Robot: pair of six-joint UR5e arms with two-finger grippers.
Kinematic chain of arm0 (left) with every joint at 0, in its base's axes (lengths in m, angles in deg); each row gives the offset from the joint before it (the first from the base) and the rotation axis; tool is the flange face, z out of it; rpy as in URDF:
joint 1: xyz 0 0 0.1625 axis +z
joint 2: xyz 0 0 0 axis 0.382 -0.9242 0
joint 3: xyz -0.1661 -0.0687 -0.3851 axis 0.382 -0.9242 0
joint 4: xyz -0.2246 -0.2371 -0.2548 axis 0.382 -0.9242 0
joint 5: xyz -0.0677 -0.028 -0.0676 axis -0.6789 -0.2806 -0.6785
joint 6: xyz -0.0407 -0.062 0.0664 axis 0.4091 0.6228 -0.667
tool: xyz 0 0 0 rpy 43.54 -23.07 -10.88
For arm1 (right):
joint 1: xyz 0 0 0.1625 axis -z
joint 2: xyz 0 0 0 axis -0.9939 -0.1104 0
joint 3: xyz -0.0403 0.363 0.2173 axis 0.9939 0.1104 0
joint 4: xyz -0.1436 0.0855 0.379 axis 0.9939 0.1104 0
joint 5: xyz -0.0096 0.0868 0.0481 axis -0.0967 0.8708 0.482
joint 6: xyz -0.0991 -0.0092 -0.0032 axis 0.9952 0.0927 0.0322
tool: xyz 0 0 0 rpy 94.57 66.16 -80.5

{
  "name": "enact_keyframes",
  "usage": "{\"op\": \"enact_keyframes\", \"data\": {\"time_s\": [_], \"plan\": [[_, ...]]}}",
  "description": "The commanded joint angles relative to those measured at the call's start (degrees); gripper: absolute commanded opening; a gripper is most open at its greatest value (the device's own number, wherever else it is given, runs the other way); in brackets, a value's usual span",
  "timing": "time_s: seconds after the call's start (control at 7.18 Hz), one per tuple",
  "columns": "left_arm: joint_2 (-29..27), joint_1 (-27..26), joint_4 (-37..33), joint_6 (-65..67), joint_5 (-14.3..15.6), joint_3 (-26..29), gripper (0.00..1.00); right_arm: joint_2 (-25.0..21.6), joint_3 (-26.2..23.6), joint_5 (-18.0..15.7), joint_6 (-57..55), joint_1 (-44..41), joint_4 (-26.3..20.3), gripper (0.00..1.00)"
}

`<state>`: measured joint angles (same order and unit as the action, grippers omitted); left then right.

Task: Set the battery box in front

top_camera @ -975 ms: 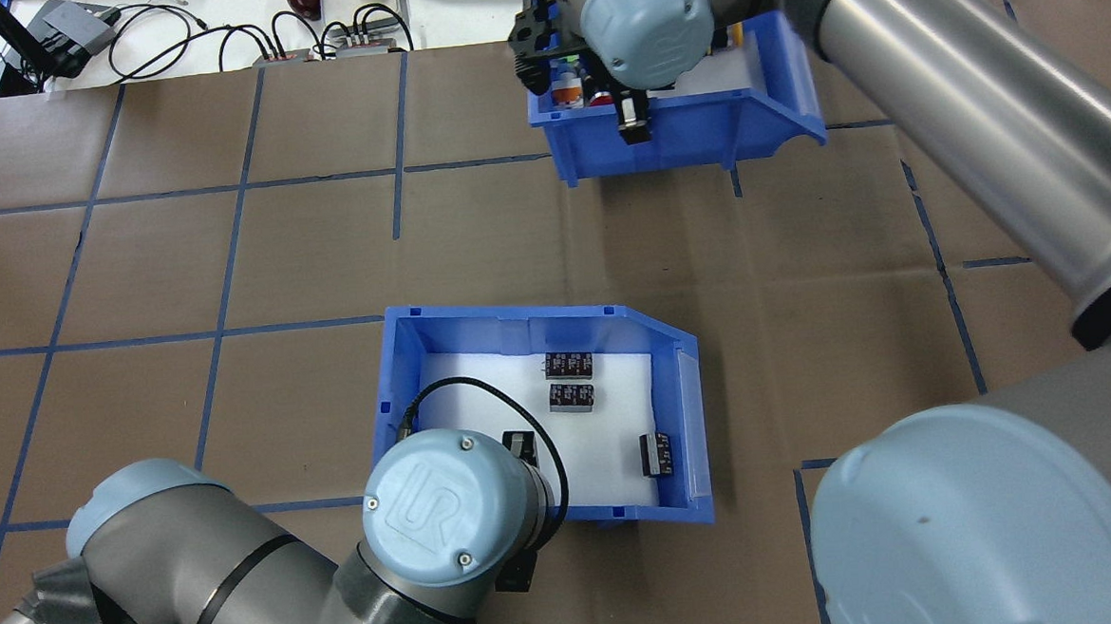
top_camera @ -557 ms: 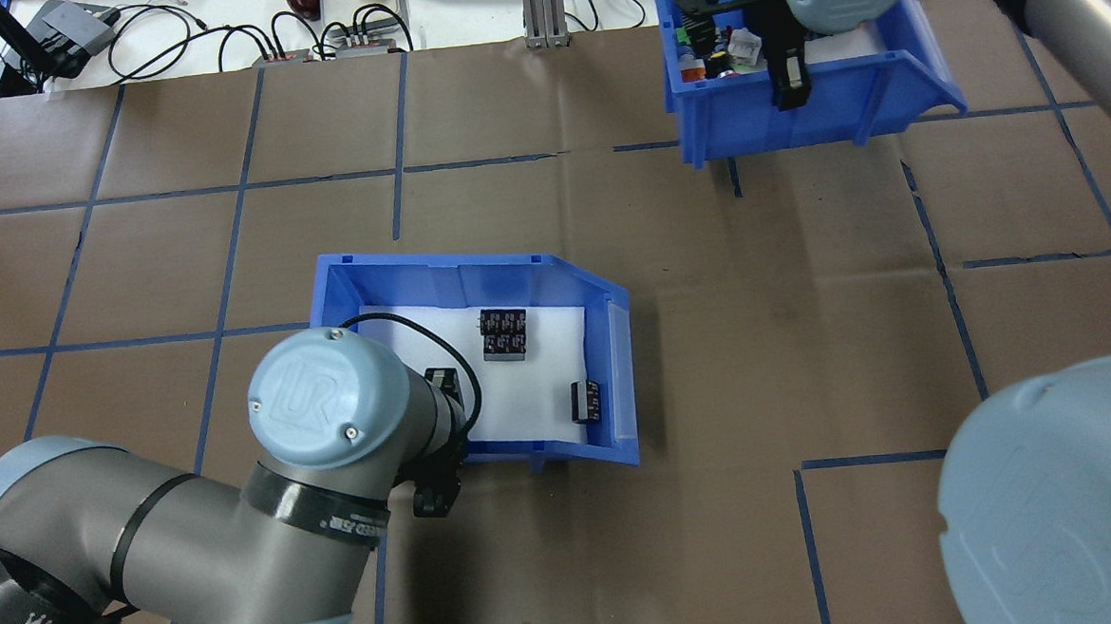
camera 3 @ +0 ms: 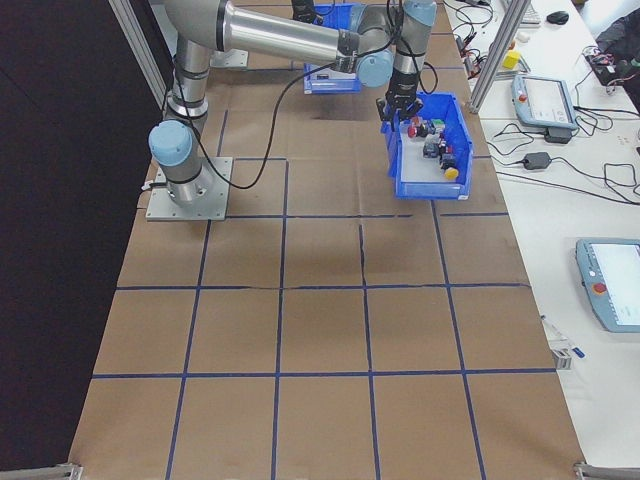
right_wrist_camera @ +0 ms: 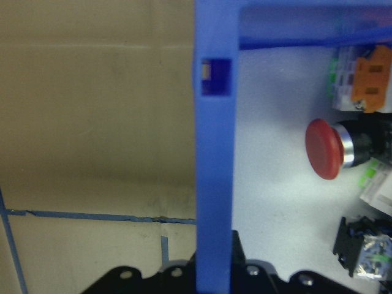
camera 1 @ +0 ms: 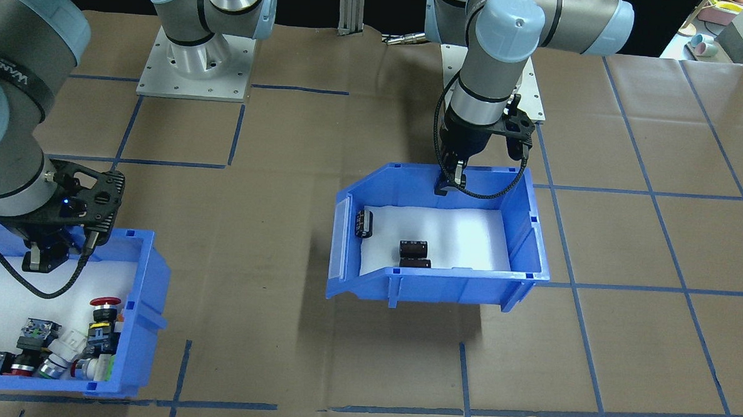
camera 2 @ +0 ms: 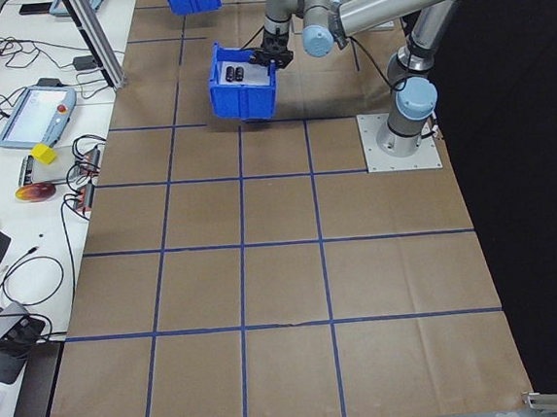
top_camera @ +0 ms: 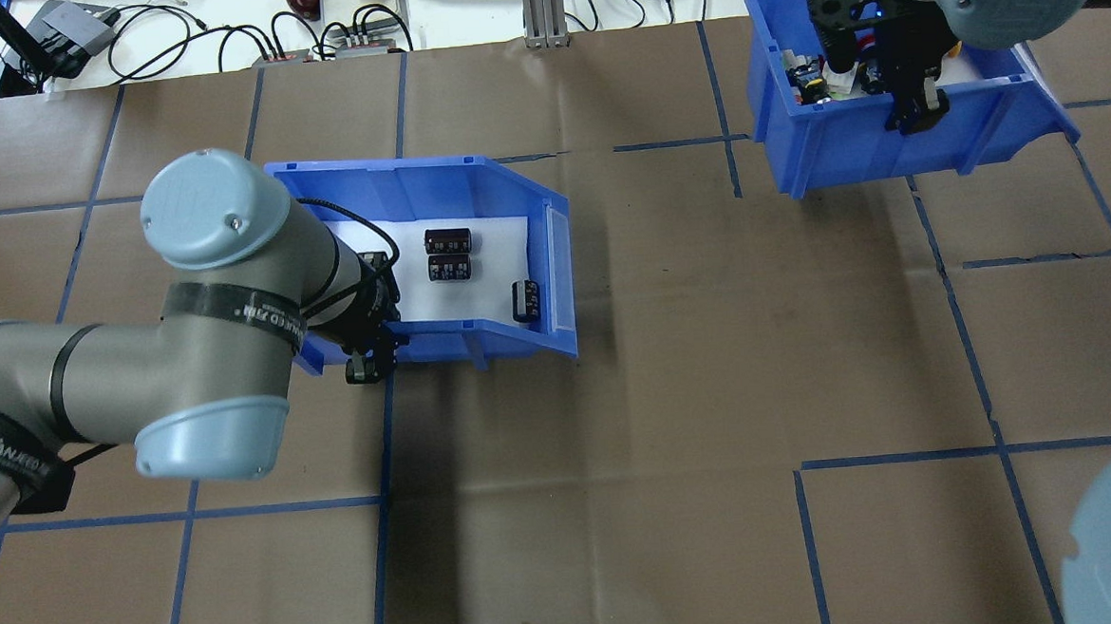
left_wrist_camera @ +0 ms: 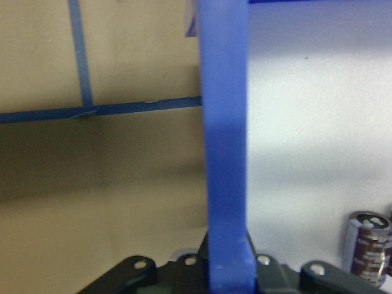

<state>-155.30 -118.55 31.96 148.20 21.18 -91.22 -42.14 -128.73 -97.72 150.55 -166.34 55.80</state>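
The left gripper (top_camera: 368, 355) is closed on the near side wall of the battery box (top_camera: 416, 181), one finger inside on the white liner and one outside; in the left wrist view the blue wall (left_wrist_camera: 225, 153) runs straight up between the two fingers. The box hangs above the brown paper table (top_camera: 617, 394), its dark shadow lying apart from it on the paper. It is in the left half of the table in the overhead view, with its low open front turned toward the middle. Inside, on the white liner (camera 1: 458, 234), lie three dark cylindrical cells: two (top_camera: 449, 254) side by side near the far wall and one (top_camera: 525, 300) just behind the clear front lip.

The right gripper (top_camera: 916, 108) grips in the same way the near wall of the second blue bin (top_camera: 851, 149), at the far right part of the table; this bin holds push-buttons and switches (camera 1: 58, 345), among them a red mushroom button (right_wrist_camera: 324, 149). The two bins are well apart
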Motion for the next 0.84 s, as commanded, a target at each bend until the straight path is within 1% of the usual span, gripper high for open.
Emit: {"op": "enact_keyframes", "data": {"time_s": [0.0,0.14,0.28,0.56,0.7], "plan": [[-8.9,-0.2,0.1,0.4,-7.7,9.1,0.00,-4.6,-6.5,2.7,0.9,3.2,0.8,0.08],[-12.1,-0.8,0.8,-0.1,-8.1,11.1,0.00,-6.0,-8.4,2.7,1.3,3.7,0.8,0.08],[-16.2,-3.2,1.7,0.8,-8.1,15.0,0.00,-7.1,-9.4,2.7,1.2,3.8,0.8,0.08],[-25.2,-6.7,1.5,5.0,-7.6,25.3,0.00,-7.8,-9.9,2.6,1.1,3.8,0.9,0.08],[-28.3,-8.5,1.3,7.3,-6.9,28.8,0.00,-7.8,-9.9,2.6,1.1,3.8,0.8,0.08]]}}
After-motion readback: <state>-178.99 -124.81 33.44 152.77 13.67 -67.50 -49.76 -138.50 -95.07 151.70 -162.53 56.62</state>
